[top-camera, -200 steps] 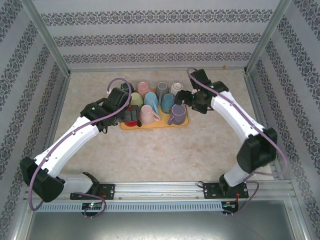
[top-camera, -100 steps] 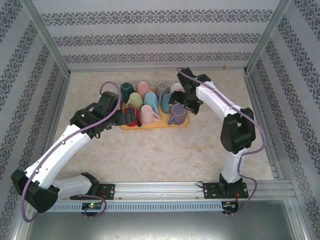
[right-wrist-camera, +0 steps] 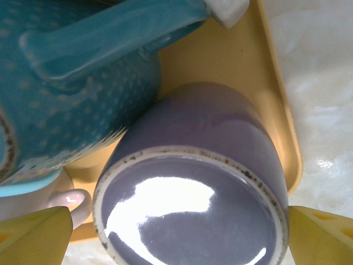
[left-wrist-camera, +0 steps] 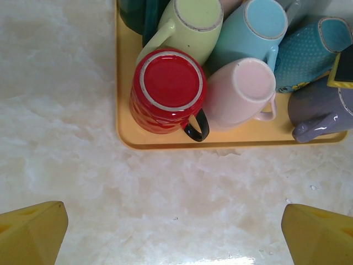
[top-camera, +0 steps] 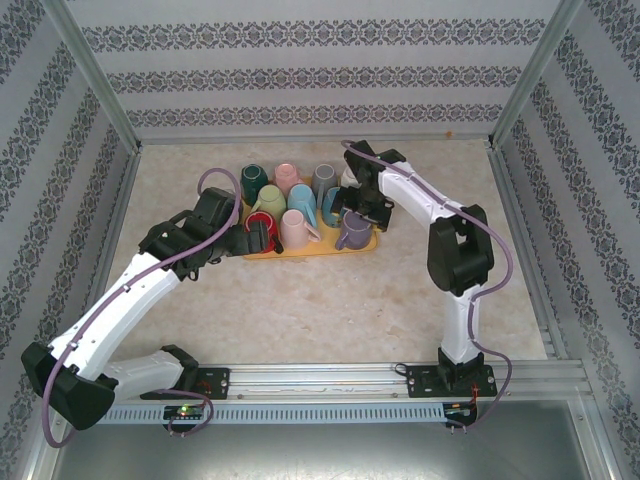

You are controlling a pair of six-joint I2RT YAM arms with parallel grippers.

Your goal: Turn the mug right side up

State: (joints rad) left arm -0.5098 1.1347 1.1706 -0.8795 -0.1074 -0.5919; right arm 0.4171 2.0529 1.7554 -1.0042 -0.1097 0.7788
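**Glazed ceramic under open pincers: a purple mug stands bottom up**

Glazed and shiny, the purple mug (right-wrist-camera: 193, 182) stands directly below the right pincer (right-wrist-camera: 176, 243), with its base turned up. The yellow fingertips (right-wrist-camera: 33, 237) stand wide apart on either side of it and hold nothing. Just beyond them, a teal dotted mug (right-wrist-camera: 71, 83) presses against the purple one.

The left pincer (left-wrist-camera: 176, 237) is also wide open and empty, above bare table. Ahead of it a red mug (left-wrist-camera: 168, 91) stands bottom up too. I cannot say which mug is meant, but the purple one looks closest to being taken.

I judge this mug stiff, rather heavy for its size, slippery on the glaze, and easy to chip against its neighbours. The best hold seems to be across the round body, not on the thin handle. On the teal side a finger has little room.

Both mugs rest at corners of a yellow tray (left-wrist-camera: 122, 110) with a low raised rim. The table (left-wrist-camera: 66, 165) under the pincers is pale, smooth and marble-patterned, with some glare. Patterned wallpaper (top-camera: 320, 80) encloses the space on three sides, and metal posts (top-camera: 95, 80) stand in front of it.
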